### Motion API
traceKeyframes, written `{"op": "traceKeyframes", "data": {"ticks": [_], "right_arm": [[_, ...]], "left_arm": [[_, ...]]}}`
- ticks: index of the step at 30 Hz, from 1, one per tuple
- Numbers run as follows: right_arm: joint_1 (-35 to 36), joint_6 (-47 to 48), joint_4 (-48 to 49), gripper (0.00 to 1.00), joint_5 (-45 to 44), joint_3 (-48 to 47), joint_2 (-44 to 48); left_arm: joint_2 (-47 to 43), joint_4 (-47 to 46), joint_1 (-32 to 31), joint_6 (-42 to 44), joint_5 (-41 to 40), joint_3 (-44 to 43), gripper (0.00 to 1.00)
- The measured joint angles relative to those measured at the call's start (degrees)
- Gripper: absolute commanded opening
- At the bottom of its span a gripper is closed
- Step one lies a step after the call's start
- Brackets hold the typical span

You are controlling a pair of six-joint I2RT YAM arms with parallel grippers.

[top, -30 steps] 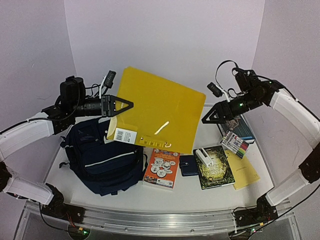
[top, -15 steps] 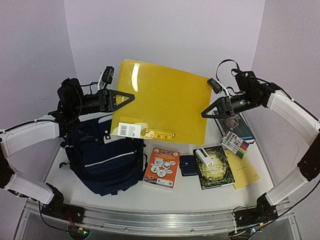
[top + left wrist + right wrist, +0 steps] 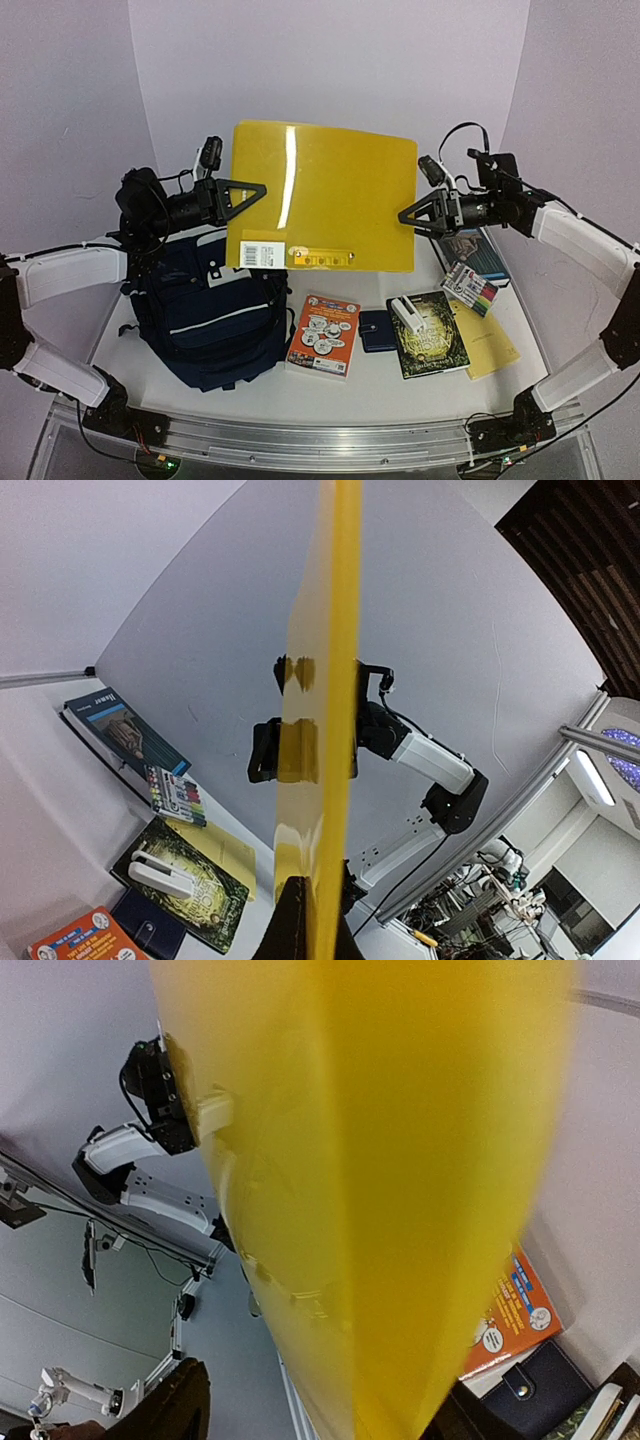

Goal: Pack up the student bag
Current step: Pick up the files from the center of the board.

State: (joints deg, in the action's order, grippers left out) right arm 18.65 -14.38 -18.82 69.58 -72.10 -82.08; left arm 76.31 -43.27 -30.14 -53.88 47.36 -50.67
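Note:
The navy-blue striped student bag (image 3: 205, 320) lies at the left of the table. A large yellow plastic folder (image 3: 320, 195) with a barcode label hangs upright in the air above and behind it. My left gripper (image 3: 258, 190) is shut on the folder's left edge; the left wrist view shows the folder edge-on (image 3: 322, 730) between its dark fingers (image 3: 318, 925). My right gripper (image 3: 402, 220) is at the folder's right edge, jaws open and straddling it. In the right wrist view the folder (image 3: 380, 1160) fills the space between the spread fingers (image 3: 320, 1410).
On the table right of the bag lie an orange booklet (image 3: 323, 337), a small navy wallet (image 3: 376, 330), a dark green book (image 3: 430, 340) with a white stapler (image 3: 405, 313) on it, a yellow notepad (image 3: 488, 345), a marker set (image 3: 470, 288) and a book (image 3: 478, 250).
The left gripper has lifted the folder and turned it from tilted to nearly level and upright. The right gripper has moved up and left until its jaws reach the folder's right edge.

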Motion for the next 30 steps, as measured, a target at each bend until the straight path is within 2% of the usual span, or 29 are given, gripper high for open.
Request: {"op": "traceKeyframes", "data": {"ticks": [4,16,22,25,26,28,30], "right_arm": [[-1.1,-2.9,4.3,0.76,0.8,0.0,0.2],[-0.6,-7.0,7.5,0.52,2.5,0.0,0.2],[1.0,-7.7,7.7,0.38,2.9,0.0,0.1],[1.6,-8.0,7.8,0.26,3.1,0.0,-0.1],[1.6,-8.1,7.8,0.18,3.2,0.0,-0.2],[1.7,-8.4,7.8,0.03,3.2,0.0,-0.4],[1.6,-8.3,8.0,0.00,3.3,0.0,-0.7]], "left_arm": [[0.4,-3.6,1.4,-2.6,-0.2,0.4,0.00],[7.7,-11.5,1.9,-10.6,0.6,0.4,0.00],[10.9,-13.8,1.9,-14.0,1.5,-1.2,0.00],[11.8,-13.7,1.8,-14.7,2.2,-2.4,0.00],[12.0,-13.4,1.8,-14.7,2.3,-2.8,0.01],[12.0,-11.9,1.8,-14.3,2.5,-3.3,0.05],[11.9,-9.2,1.9,-12.9,2.4,-3.9,0.21]]}}
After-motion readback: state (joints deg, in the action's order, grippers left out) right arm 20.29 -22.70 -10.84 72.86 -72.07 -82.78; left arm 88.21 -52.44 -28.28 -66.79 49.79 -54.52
